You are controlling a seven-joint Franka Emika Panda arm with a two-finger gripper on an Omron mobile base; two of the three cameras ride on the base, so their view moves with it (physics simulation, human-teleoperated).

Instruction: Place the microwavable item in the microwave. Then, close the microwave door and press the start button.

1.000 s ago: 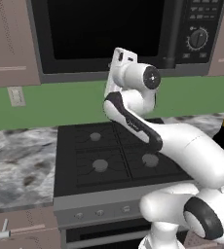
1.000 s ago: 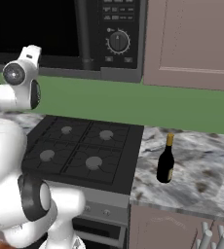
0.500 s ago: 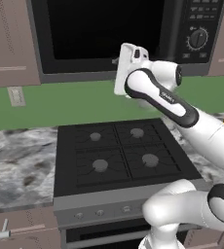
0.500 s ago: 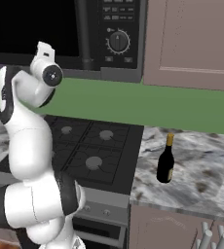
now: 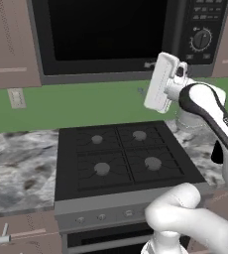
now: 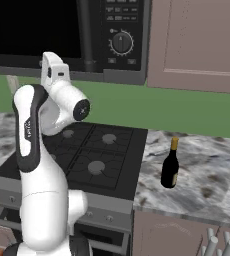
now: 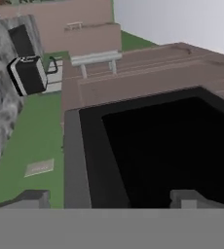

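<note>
- The microwave (image 5: pixel 121 39) is mounted above the stove (image 5: pixel 121 158), between brown wall cabinets (image 6: pixel 197 42).
- The microwave door (image 5: pixel 106 34) stands flush with the front of the unit, its black window dark; it reads as closed in both base views.
- The control panel (image 6: pixel 121 30) sits at the right end of the microwave, with a round dial (image 6: pixel 121 43) and rows of small buttons above and below it.
- The arm is raised in front of the microwave's lower edge; its white hand housing lies near the door's lower right corner, left of the dial, in the left base view.
- The gripper (image 7: pixel 111 197) appears in the hand view as two dark finger tips (image 7: pixel 28 198) set well apart with nothing between them: the hand is released and empty.
- The hand view looks along the grey door frame and the black window; whether the tips touch the door cannot be told.
- The yellow cup is not identifiable in these views; its position cannot be told.
- A dark wine bottle (image 6: pixel 170 164) stands upright on the marbled countertop (image 6: pixel 197 170), just right of the stove.
- A dark kettle-like object (image 7: pixel 28 73) shows at the upper left of the hand view.
- The four stove burners carry nothing.
</note>
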